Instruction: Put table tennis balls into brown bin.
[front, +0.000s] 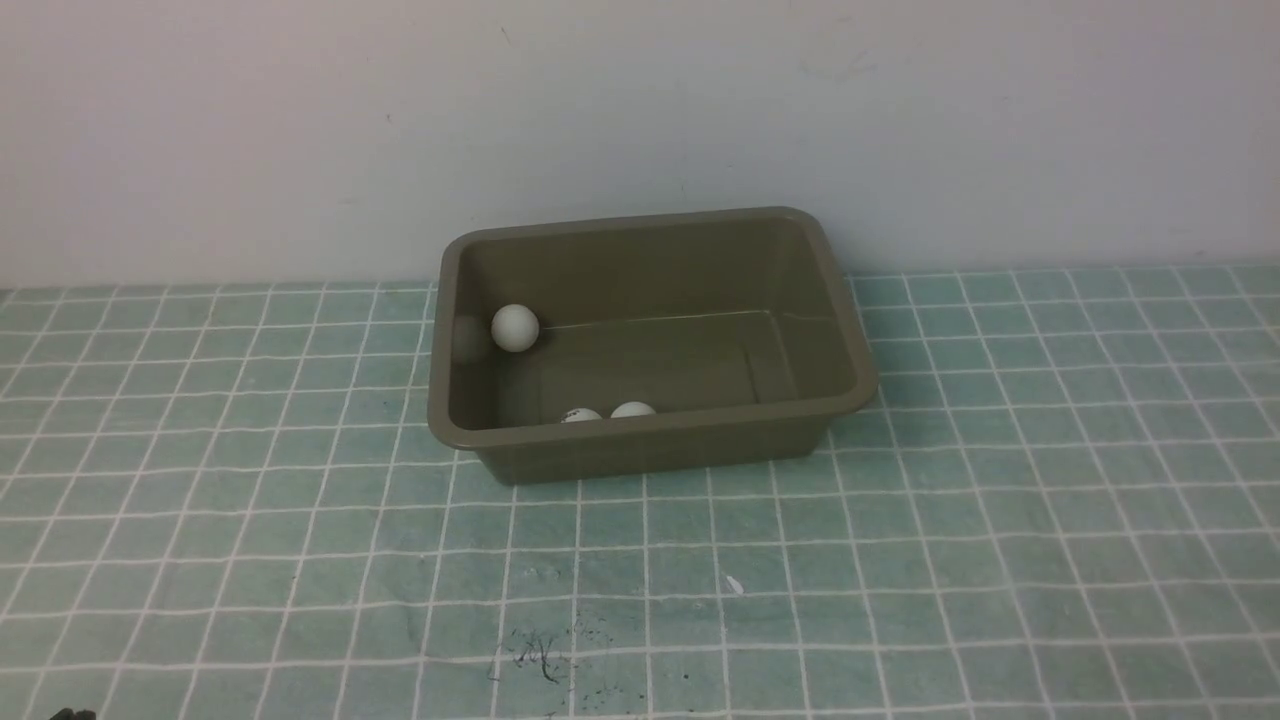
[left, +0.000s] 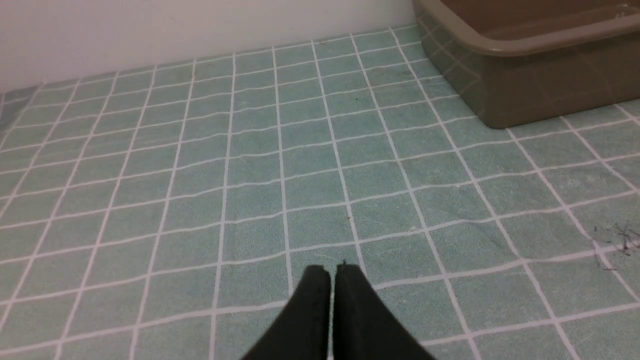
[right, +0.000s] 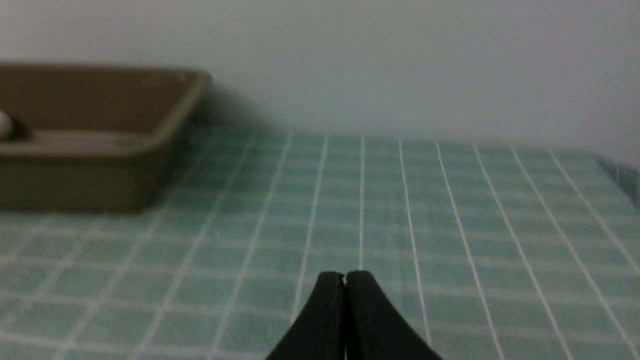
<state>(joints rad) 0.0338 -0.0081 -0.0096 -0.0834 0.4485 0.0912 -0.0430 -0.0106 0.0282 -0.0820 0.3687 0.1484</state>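
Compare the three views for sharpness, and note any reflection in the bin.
Front view: sharp, with a faint reflection of the far white table tennis ball on the olive-brown plastic bin wall. Left wrist view: crisp tiles. Right wrist view: soft, bin blurred.

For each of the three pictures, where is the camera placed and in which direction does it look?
Front view: between the arms, facing the wall, down on the olive-brown plastic bin; no arm shows.
Left wrist view: low over the green checked cloth; shut left hand.
Right wrist view: low, facing the wall; shut right hand.
All share the bin.
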